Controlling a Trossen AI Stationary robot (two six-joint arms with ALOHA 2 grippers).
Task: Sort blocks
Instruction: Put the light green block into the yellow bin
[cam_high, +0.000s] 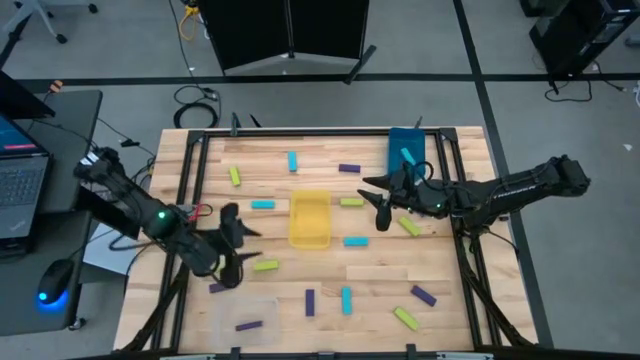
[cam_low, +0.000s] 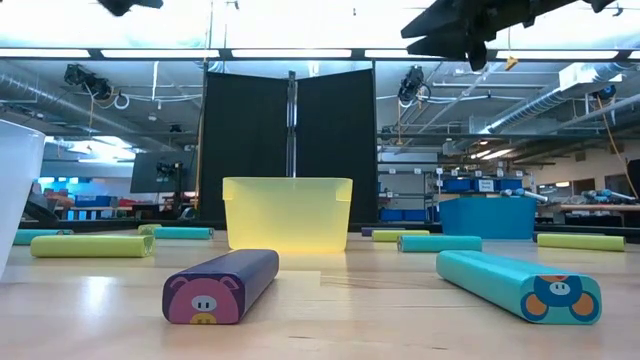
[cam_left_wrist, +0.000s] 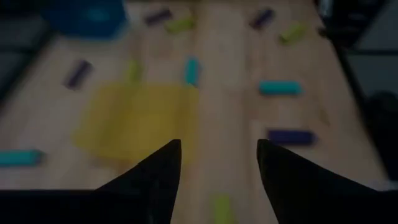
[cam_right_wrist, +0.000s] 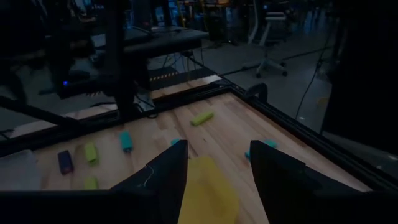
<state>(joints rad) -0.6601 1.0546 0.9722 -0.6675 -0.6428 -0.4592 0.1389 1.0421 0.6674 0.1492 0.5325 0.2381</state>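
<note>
High view: blocks (cam_high: 355, 241) mostly scattered over my surface (cam_high: 370, 275), one cyan in the blue bin (cam_high: 405, 150); both jaws spread, empty — sorting barely begun.

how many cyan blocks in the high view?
5. One cyan block in the blue bin; one beyond the yellow bin, one left of it, one right of it, one near the front edge. More may be hidden.

Grey floor (cam_high: 420, 100) around wooden table (cam_high: 320, 275). Black folding screen (cam_low: 290, 145) behind table. Laptop (cam_high: 18, 175) on side desk (mouse (cam_high: 55, 280) beside it). Ceiling strip lights (cam_low: 290, 53); exposed ducts overhead.
</note>
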